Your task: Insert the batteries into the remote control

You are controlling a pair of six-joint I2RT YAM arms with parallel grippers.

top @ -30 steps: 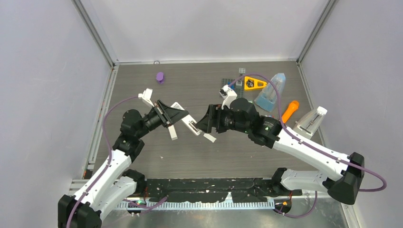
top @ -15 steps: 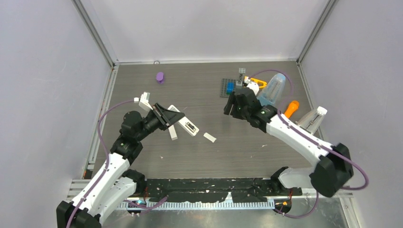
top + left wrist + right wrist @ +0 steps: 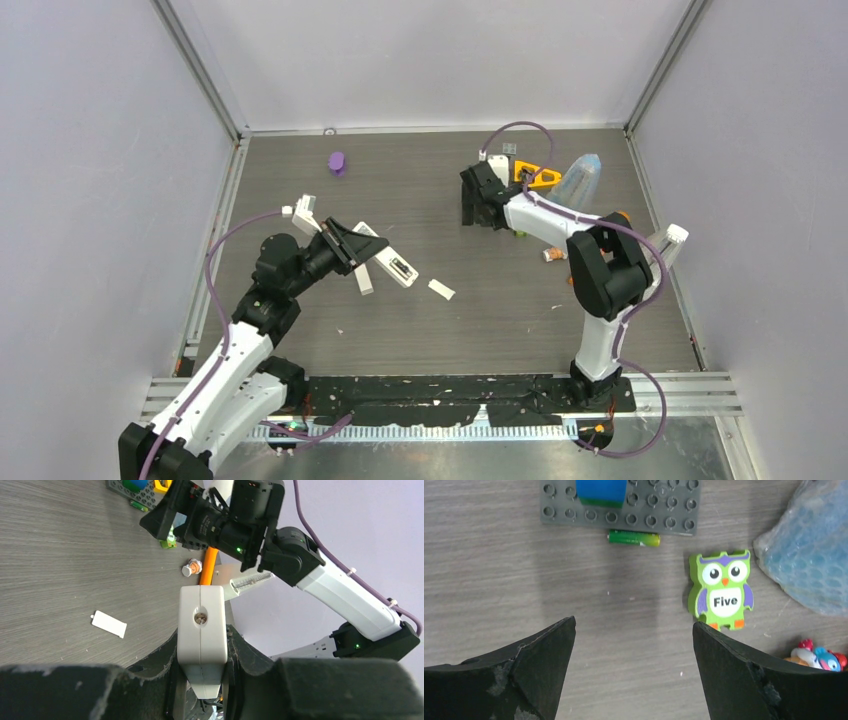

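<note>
Since a second ago the right gripper [image 3: 633,627] has left the middle of the table, where it stood close against the remote. It has swung out to the far side, and its jaws now stand wide apart with nothing between them. The left arm has barely shifted.

Straight ahead of the right gripper's spread fingers [image 3: 544,665], a green battery [image 3: 634,538] lies flat on the table [image 3: 524,580]. It is just against the near edge of a grey stud plate [image 3: 574,517] that carries a blue brick [image 3: 601,490]. Out past the right-hand finger lies a green owl piece [image 3: 723,590] marked "Five". Further that way is a blue bubble-wrap bag [image 3: 809,550].

The left gripper [image 3: 201,655] is clamped on the white remote [image 3: 201,615]. A finger presses each long side, and the remote's end sticks out ahead of the fingertips. From above, the remote shows a dark slot in its upper face; whether anything sits in that slot cannot be told. Just past the remote's free end a small white cover [image 3: 441,290] lies on the table, near it but apart. Well beyond that, over by the right arm's elbow, a small orange and white toy figure lies near a larger orange thing.
</note>
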